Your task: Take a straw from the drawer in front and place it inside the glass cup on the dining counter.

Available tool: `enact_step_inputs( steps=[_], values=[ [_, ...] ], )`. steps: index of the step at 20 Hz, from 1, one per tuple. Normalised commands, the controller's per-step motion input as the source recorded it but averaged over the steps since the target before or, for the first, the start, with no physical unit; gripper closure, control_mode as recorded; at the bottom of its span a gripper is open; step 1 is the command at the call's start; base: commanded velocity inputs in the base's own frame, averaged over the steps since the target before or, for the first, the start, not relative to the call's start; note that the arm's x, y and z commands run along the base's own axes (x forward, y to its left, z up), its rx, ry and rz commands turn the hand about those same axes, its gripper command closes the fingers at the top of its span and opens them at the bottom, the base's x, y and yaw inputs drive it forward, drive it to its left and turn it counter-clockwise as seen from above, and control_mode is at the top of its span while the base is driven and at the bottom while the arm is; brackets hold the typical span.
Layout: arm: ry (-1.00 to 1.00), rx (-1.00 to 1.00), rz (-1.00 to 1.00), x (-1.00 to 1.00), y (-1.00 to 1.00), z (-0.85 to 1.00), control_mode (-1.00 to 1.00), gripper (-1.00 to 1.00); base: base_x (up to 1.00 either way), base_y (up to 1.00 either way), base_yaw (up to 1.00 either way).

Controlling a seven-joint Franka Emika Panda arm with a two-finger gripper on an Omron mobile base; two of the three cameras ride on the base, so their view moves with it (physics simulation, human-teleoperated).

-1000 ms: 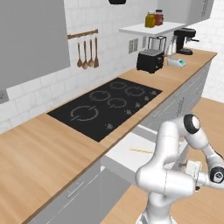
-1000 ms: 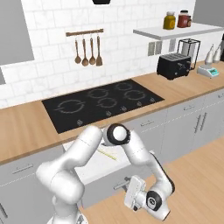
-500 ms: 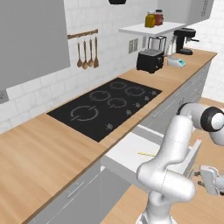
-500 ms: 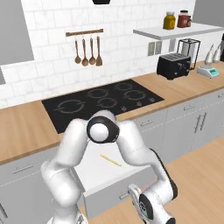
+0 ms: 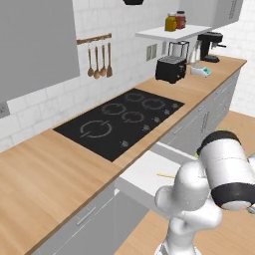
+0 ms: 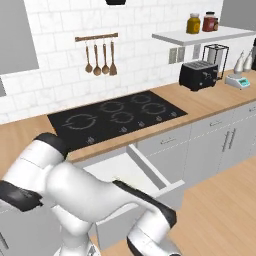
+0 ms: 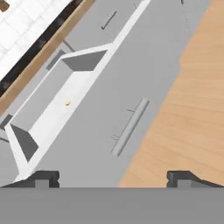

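My tool (image 7: pixel 112 177), fingers spread wide with nothing between them, hangs outside the open drawer (image 7: pixel 48 114); risk: its front panel blocks my reach to the thin straw (image 7: pixel 67 103) ahead.

I have the drawer (image 5: pixel 144 174) pulled out from the cabinet run below the worktop (image 5: pixel 55 169), just in front of the cooktop (image 5: pixel 122 117), with the straw (image 5: pixel 166 175) lying inside on its floor. Behind the cooktop, utensils (image 6: pixel 100 59) hang on the wall. To the right along the worktop stands a toaster (image 6: pixel 198 75), under a shelf (image 6: pixel 200 35) carrying two jars (image 6: pixel 201 23).
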Motion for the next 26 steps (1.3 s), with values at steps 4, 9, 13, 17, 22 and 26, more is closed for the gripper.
enact_step_inputs(
  steps=[4,9,13,17,22,26],
  values=[
    [0.20,-0.19,0.19,0.05,0.01,1.00,-1.00,-1.00,0.00,0.00,0.00],
    [0.41,-0.27,0.25,0.24,0.27,1.00,-1.00,-1.00,0.00,0.00,0.00],
    [0.44,-0.38,0.25,0.36,0.76,1.00,-1.00,-1.00,0.00,0.00,0.00],
    [0.30,-0.37,0.29,0.63,0.76,0.31,-1.00,-1.00,0.00,0.00,0.00],
    [0.07,-0.16,0.42,0.86,0.20,0.05,-1.00,-1.00,0.00,0.00,0.00],
    [0.02,0.00,0.50,0.86,-0.03,0.00,-1.00,-1.00,0.00,0.00,0.00]
  ],
)
